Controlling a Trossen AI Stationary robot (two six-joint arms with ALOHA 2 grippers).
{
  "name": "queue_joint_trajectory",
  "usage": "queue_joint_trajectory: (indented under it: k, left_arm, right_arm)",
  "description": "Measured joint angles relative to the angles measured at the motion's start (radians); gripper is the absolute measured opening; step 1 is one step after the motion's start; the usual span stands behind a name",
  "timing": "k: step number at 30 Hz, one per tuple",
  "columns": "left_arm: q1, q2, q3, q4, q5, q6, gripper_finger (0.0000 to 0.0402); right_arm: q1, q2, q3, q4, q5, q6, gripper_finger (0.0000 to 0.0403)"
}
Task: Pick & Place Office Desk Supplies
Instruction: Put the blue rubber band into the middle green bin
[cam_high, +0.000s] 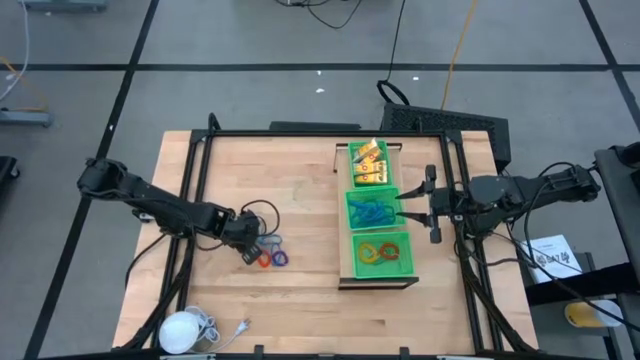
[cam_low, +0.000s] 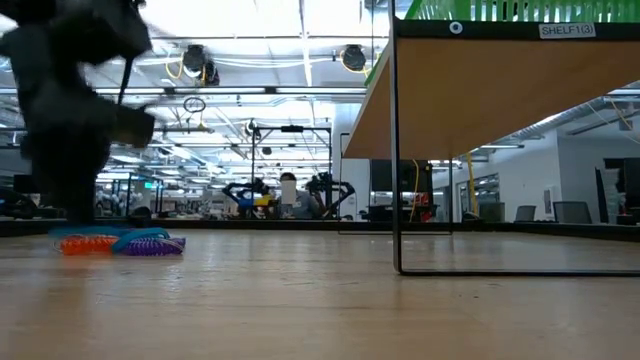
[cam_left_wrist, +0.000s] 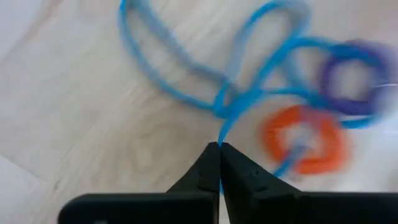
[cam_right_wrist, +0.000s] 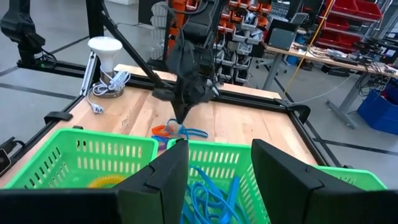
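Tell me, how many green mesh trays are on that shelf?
3, in a row on the wooden shelf: far tray with yellow packets, middle tray with blue pieces, near tray with rings.

Showing blue ring, purple ring, orange ring, black fingers, pale wood-grain worktop, green mesh tray.

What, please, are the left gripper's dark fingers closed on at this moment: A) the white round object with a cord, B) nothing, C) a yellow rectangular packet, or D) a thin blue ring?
D: in the left wrist view the left gripper is pinched shut on the thin blue ring, beside the orange ring and purple ring.
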Motion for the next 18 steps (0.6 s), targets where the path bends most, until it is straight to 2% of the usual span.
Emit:
queue_joint_trajectory:
  k: [5,12,15,18]
  left_arm:
    - [-0.006,-0.099,0.062,0.007,-0.104,0.095,0.0007]
    - [-0.010,-0.163,0.159,0.028,-0.291,0.314,0.0007]
    - [0.004,-0.168,0.192,0.123,-0.346,0.479,0.0003]
    - [0.033,-0.168,0.197,0.307,-0.365,0.663,0.0008]
  right_arm:
    - [0.000,0.001,0.000,0.020,0.000,0.001,0.0164]
    - [0.000,0.006,0.000,0.047,0.000,0.000,0.0164]
    - [0.000,0.013,-0.001,0.072,0.000,-0.001,0.0164]
    - [0.000,0.030,-0.001,0.101,0.000,-0.003,0.0164]
